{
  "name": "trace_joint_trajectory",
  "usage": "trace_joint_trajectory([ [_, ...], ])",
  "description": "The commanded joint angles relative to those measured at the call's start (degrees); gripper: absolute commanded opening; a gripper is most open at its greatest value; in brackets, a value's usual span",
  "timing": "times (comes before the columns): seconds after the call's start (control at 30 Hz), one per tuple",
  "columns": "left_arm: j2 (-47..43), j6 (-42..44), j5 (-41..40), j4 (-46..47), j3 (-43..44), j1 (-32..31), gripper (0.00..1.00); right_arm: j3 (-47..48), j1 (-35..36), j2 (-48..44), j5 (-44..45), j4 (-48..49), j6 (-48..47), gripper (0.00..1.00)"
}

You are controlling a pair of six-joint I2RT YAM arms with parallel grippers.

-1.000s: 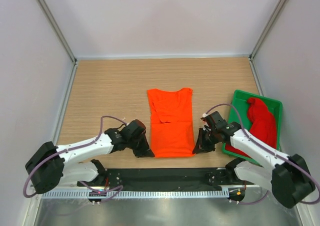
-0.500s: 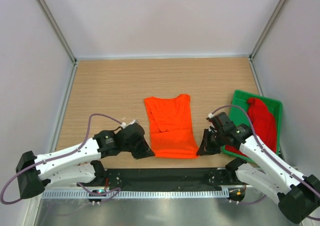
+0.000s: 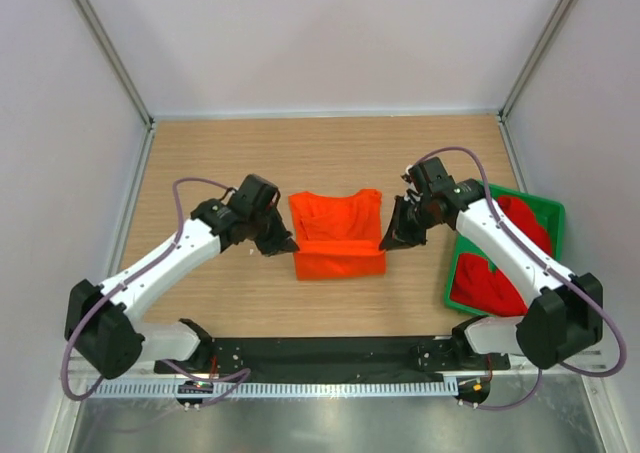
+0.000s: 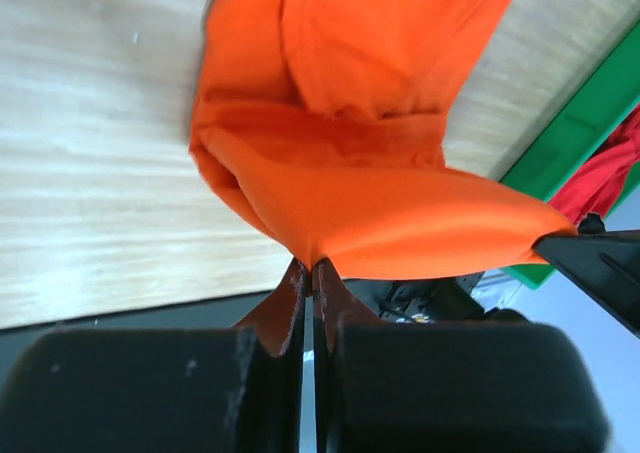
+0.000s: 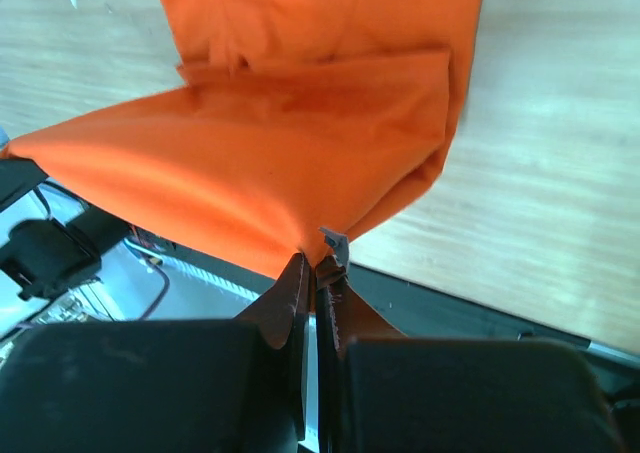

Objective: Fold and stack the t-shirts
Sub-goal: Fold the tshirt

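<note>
Orange t-shirt (image 3: 338, 235) at table centre, collar toward 12 o'clock. Hem half is raised and doubled over toward the collar, with the fold line at 6 o'clock.

Left gripper (image 3: 284, 245) is at the shirt's 9 o'clock and right gripper (image 3: 388, 241) at its 3 o'clock. Each is pinched closed on a hem corner; the wrist views show cloth nipped between near-touching fingertips.

Judgement: the paired corner grip keeps the hem taut and level so the halving fold lands square.

Red t-shirt (image 3: 490, 288) lies bunched in the green tray (image 3: 548, 209), at 3 o'clock on the table (image 3: 220, 163). It is unfolded; nothing stacked yet.
</note>
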Motion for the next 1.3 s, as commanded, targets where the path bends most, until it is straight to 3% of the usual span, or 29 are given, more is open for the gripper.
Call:
trace_joint_trajectory([
  [0.0,4.9,9.9,4.3,-1.4,6.6,3.1,0.00,6.4,-2.4,3.4,-1.0,0.1,-3.9,0.01],
  [0.37,17.2,15.6,8.2,-1.4,18.9,9.0,0.00,13.8,-5.9,13.6,-4.0,2.6,-5.6,0.01],
  [0.73,23.0,18.9,11.2,-0.3,23.5,14.7,0.00,22.5,-7.9,22.5,-5.9,3.1,-6.3,0.01],
  [1.27,35.8,22.1,15.6,1.0,34.7,17.0,0.00,28.4,-10.1,31.5,-6.2,5.0,-5.2,0.02],
])
